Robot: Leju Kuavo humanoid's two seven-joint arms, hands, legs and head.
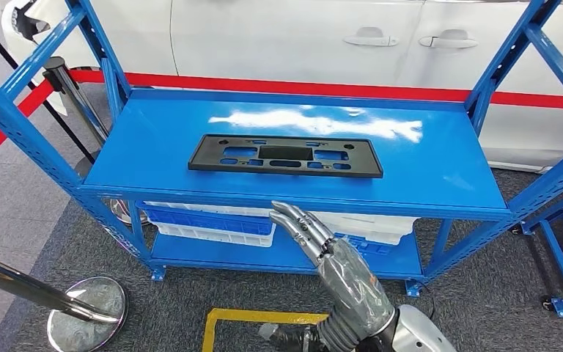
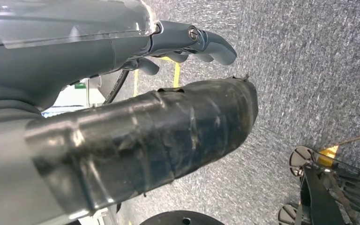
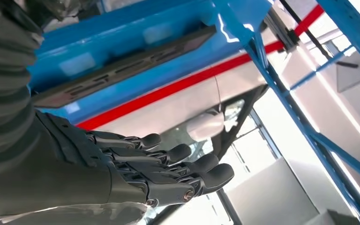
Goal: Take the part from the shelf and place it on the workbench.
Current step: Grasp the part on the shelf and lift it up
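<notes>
The part (image 1: 285, 155) is a flat black rectangular plate with cut-out slots, lying flat on the blue shelf (image 1: 440, 165), beyond the right hand (image 1: 304, 227) and apart from it.

A grey speckled carpet floor (image 1: 37, 220) runs under a blue metal rack with perforated uprights (image 1: 15, 125); overhead light glares on its glossy top surface toward the far edge; white and blue plastic crates (image 1: 212, 224) sit on its lower level; behind it stands a white car with two door handles (image 1: 370, 37); a red barrier belt (image 1: 300, 88) stretches along the car; a chrome stanchion with a round base (image 1: 88, 315) stands at the near left; yellow floor tape (image 1: 256, 319) marks the carpet.
</notes>
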